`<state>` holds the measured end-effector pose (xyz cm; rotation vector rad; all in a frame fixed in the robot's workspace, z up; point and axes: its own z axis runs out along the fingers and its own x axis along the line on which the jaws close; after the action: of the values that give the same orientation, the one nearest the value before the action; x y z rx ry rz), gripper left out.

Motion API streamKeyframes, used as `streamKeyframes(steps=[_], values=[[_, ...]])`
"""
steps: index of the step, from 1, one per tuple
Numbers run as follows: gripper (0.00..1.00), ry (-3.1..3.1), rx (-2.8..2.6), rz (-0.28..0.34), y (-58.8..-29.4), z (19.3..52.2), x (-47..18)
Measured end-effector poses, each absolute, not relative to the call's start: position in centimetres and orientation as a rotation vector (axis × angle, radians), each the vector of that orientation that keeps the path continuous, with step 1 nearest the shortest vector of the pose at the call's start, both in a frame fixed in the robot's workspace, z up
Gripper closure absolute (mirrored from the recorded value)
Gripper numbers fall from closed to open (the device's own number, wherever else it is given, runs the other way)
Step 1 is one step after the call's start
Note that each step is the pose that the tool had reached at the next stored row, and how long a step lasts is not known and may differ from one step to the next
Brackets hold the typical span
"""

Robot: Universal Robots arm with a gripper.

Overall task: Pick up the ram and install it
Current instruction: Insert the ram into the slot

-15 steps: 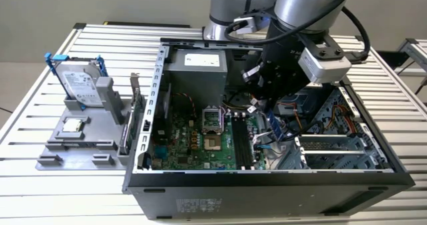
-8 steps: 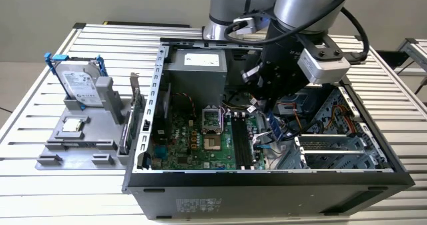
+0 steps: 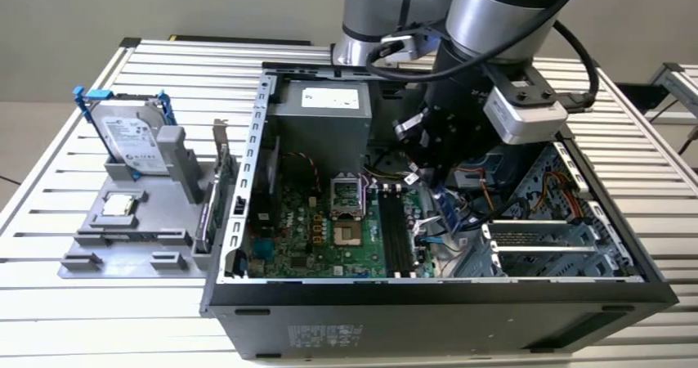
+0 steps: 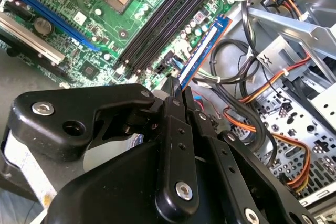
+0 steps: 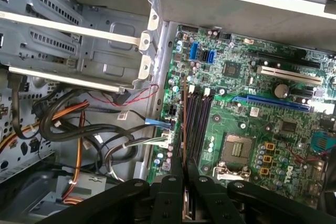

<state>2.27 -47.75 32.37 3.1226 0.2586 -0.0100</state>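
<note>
Gripper [image 4: 176,92] up close, clenched on the ram [image 4: 203,48], which hangs just beside the black memory slots [image 4: 163,22], toward the cables [image 4: 247,98]. My worry: stick looks offset from the slot, so pressing down could jam it or snag wiring.

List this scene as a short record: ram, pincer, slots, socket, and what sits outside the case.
ram: blue stick, seen edge-on in the pincer, beside the memory slots, not seated
pincer: shut on the ram, inside the open computer case
memory slots: black, empty
processor socket: bare, no chip in it
fixture tray: beside the case on the exterior view's left, holding a hard drive and a processor chip
</note>
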Motion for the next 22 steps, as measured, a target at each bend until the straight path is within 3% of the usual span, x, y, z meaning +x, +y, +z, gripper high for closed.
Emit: streamKeyframes(steps=[22], values=[[1.0, 0.206, 3.127, -0.01, -47.7, 31.2, 2.3]])
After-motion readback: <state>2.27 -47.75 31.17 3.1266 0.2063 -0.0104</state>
